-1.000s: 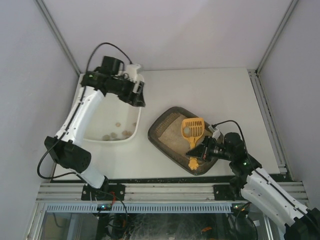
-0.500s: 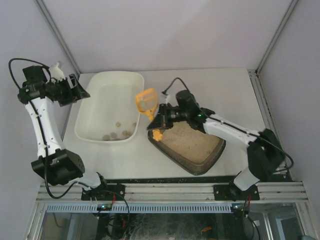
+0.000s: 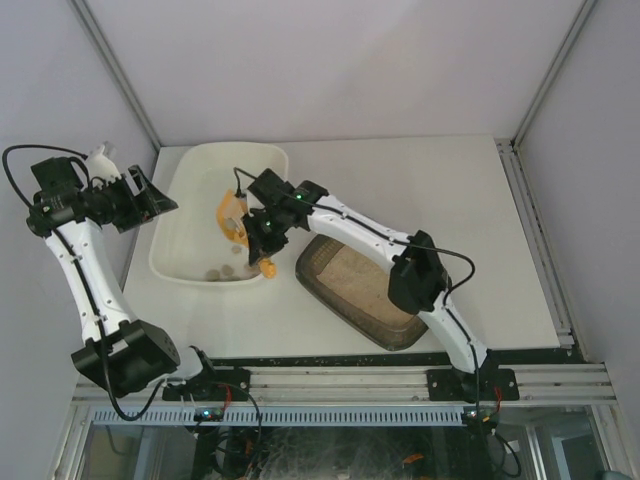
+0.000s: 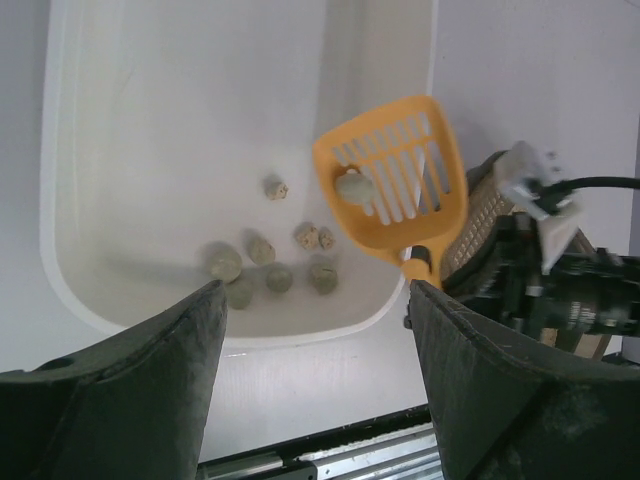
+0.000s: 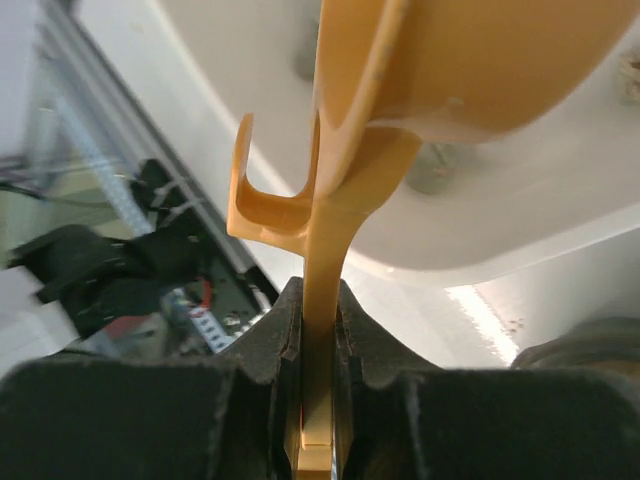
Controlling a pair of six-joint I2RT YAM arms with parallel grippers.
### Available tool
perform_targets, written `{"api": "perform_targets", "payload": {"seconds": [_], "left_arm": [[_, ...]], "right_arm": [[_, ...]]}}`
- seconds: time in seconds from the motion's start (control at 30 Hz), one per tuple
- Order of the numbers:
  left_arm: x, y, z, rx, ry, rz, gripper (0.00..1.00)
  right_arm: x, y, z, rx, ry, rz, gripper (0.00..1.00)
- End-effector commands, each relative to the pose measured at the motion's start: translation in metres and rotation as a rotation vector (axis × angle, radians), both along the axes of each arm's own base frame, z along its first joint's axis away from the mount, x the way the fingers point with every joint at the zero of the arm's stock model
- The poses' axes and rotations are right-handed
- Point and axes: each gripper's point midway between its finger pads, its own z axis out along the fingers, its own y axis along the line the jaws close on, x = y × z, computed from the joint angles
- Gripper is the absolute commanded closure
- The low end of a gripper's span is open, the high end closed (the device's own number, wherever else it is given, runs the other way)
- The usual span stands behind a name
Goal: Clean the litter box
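The litter box (image 3: 357, 283), a dark olive tray of beige litter, lies right of centre. My right gripper (image 3: 264, 243) is shut on the handle of a yellow slotted scoop (image 3: 232, 214). It holds the scoop over the cream-white tub (image 3: 210, 165). In the left wrist view the scoop (image 4: 395, 185) carries one grey clump (image 4: 353, 186) above several clumps (image 4: 265, 268) on the tub floor. The right wrist view shows the handle (image 5: 325, 290) pinched between both pads. My left gripper (image 3: 152, 200) stands open beside the tub's left rim, holding nothing.
The right arm stretches across the litter box's far-left corner toward the tub. The metal base rail (image 3: 330, 380) runs along the near table edge. White enclosure walls stand on the left, right and far sides.
The right arm has swung the scoop left, from over the litter box to above the white tub. The left arm has pulled back off the tub to its left side.
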Motion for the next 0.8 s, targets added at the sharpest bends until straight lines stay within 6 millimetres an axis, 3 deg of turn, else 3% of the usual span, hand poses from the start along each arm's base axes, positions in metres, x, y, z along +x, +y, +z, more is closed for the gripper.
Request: {"api": "perform_targets", "payload": {"seconds": [0.0, 0.17, 0.33, 0.47, 0.77], "left_arm": [[0.000, -0.004, 0.013, 0.003, -0.071, -0.020, 0.22], [0.002, -0.004, 0.010, -0.011, -0.064, -0.019, 0.22], [0.003, -0.005, 0.008, -0.015, -0.061, -0.022, 0.21], [0.004, -0.005, 0.004, -0.027, -0.051, -0.023, 0.21], [0.004, -0.005, 0.002, -0.029, -0.049, -0.029, 0.20]], "right_arm": [[0.008, -0.032, -0.028, -0.281, -0.143, 0.027, 1.00], [0.037, -0.044, -0.042, -0.465, -0.391, 0.011, 1.00], [0.055, -0.066, -0.039, -0.640, -0.625, 0.003, 1.00], [0.059, -0.067, -0.023, -0.683, -0.759, 0.007, 1.00], [0.052, -0.041, 0.035, -0.429, -0.783, -0.038, 1.00]]}}
